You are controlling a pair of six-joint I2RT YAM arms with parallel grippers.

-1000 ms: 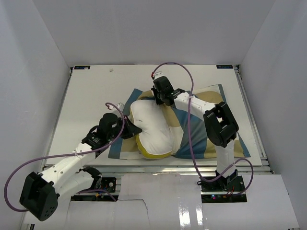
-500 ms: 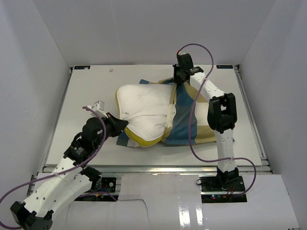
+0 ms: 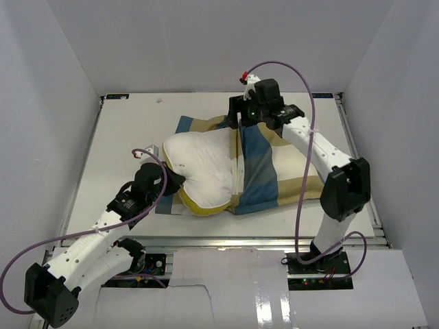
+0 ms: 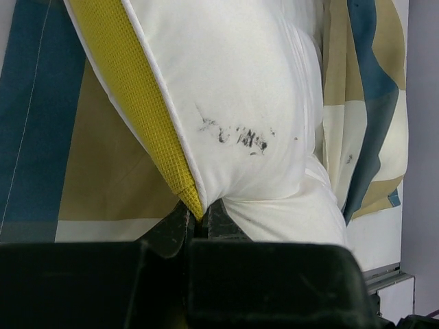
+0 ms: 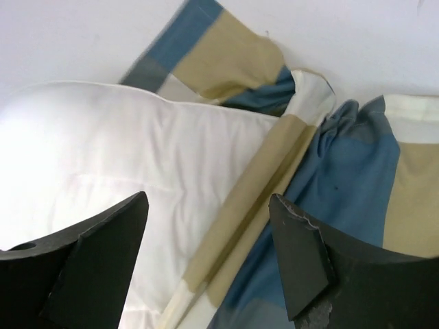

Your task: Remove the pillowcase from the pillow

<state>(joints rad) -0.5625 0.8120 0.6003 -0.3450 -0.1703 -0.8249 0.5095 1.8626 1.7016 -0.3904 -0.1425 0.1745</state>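
My left hand (image 3: 175, 179) is pressed together on the middle of the pillow's left edge. In the left wrist view its fingers (image 4: 180, 223) pinch that edge, right where the yellow woven edge band meets the white cover. The pillow (image 4: 240, 103) bulges away from the pinch, plump and creased.

My right hand (image 3: 240, 113) hangs over the far edge of the pillowcase (image 3: 257, 161), fingers spread wide. From its own camera the two dark fingers (image 5: 103, 247) stand well apart with nothing between them. A cream and tan strip of the pillowcase (image 5: 357, 164) runs diagonally below them, beside the white pillow (image 5: 103, 151).

The pillow lies in the middle of the surface (image 3: 123, 137). Its left part is bare, and its right end goes under the cream strip of the checked cover. I cannot tell how far in it reaches. Tan and blue fabric also shows under the pillow's far left and near left sides (image 4: 89, 171).

Dark smudges (image 4: 236, 136) mark the white cover near the pinched edge; I cannot read them as letters. Two small blue tags (image 3: 116, 96) sit at the far corners of the surface, too small to read. A purple cable (image 3: 305, 89) loops above the right arm, and plain white walls (image 3: 55, 82) close in the surface on three sides.
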